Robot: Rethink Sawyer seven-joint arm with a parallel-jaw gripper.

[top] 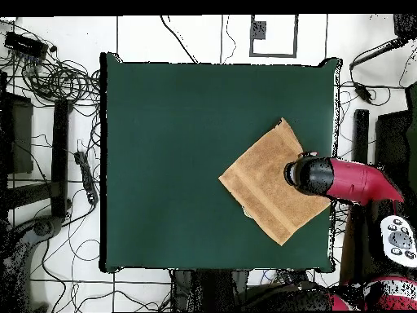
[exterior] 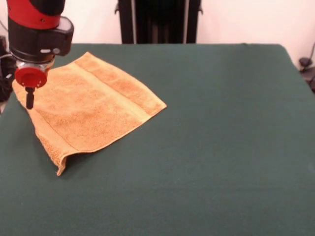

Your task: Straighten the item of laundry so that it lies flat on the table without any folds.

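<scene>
1. Hand is hanging low over the towel, at the towel's corner by the left side of the worktop in the front view. Only one dark finger is showing under the red disc, so it is not possible to tell how far the hand is open, or if it is holding any cloth.

2. In the front view the towel is lying on the far left part of the worktop, turned like a diamond against the worktop's edges. In the overhead view the towel is sitting close to the right edge of the worktop, with the red arm reaching over this edge.

3. Seen from the front, nearly all the towel is spreading away from the hand, to the right and towards the camera. The woven band is running diagonally, from the far corner down to the right corner.

4. In the front view, the edge nearest the camera is looking doubled and a little raised at the lower left corner, but the towel is lying spread out in a single layer, with only this corner curled.

5. To lie flat, the cloth probably needs only this corner smoothing out.
</scene>
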